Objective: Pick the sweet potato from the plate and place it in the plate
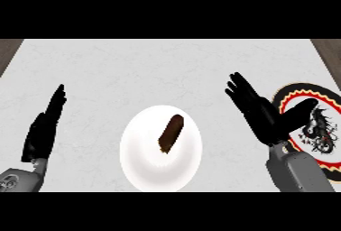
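Note:
A brown sweet potato (171, 132) lies slanted on a plain white plate (142, 167) near the counter's front middle. To the right sits a second plate (331, 101) with a red and black pattern, partly hidden by my right hand. That right hand (261, 116) is open, fingers straight and pointing away, thumb spread over the patterned plate; it stands right of the white plate and touches neither the potato nor that plate. My left hand (44, 129) is open at the left, seen edge-on, fingers up, resting apart from everything.
The pale marbled counter (153, 67) stretches behind both plates. Its brown side edges show at the top left and top right corners.

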Available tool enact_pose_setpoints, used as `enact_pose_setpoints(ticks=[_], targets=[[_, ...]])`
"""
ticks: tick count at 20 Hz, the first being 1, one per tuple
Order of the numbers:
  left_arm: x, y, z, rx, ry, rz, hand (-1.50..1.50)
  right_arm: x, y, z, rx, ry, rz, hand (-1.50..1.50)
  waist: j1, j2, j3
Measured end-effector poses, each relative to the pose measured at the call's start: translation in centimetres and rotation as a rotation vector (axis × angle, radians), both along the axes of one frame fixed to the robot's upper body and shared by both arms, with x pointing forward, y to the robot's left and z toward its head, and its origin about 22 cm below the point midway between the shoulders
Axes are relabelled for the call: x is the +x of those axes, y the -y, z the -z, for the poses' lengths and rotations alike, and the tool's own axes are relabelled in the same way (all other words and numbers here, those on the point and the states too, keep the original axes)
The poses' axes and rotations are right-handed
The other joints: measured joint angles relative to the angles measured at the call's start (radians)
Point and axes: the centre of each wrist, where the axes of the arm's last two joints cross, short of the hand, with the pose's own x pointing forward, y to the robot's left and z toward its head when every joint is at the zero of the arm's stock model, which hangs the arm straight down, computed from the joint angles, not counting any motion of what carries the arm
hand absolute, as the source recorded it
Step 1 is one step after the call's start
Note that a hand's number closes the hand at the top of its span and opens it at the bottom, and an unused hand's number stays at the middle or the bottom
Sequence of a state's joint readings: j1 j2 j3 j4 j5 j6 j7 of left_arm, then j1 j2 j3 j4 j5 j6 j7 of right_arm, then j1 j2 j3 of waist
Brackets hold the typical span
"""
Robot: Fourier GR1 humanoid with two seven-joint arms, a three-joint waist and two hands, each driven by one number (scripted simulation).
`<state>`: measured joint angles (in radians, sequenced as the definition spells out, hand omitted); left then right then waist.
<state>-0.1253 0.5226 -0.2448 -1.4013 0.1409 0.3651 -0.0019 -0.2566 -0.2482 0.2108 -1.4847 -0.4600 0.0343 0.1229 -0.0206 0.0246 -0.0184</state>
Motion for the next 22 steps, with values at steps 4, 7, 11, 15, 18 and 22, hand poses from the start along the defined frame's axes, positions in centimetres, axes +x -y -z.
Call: enact_pose_setpoints(ticks=[4,7,11,15,18,22], targets=[[-0.6,1.3,1.3,-0.067,-0.054,-0.012,0.0,0.3,-4.0,-1.8,-0.06,0.028,0.08,1.5,0.016,-0.017,0.011],[-0.6,2.0,2.1,-0.123,-0.104,-0.034,0.0,0.6,-6.0,-2.4,-0.238,0.094,0.136,1.5,0.023,-0.026,-0.001],[-1.2,2.6,3.0,-0.166,-0.16,-0.043,0.0,1.4,-2.7,-1.8,-0.737,0.231,0.187,1.5,0.019,-0.041,-0.014],[-1.4,3.5,3.5,-0.22,-0.193,-0.061,0.0,-0.7,-5.6,1.1,-0.682,0.254,0.4,-1.5,0.003,-0.036,0.007],[-1.5,4.3,3.6,-0.241,-0.202,-0.056,0.0,-3.5,-8.9,3.0,-0.543,0.291,0.455,-1.5,0.009,-0.031,0.014],[-1.6,5.2,3.2,-0.253,-0.208,-0.049,0.0,-5.7,-11.5,5.3,-0.609,0.317,0.357,-1.5,0.019,-0.028,0.017]])
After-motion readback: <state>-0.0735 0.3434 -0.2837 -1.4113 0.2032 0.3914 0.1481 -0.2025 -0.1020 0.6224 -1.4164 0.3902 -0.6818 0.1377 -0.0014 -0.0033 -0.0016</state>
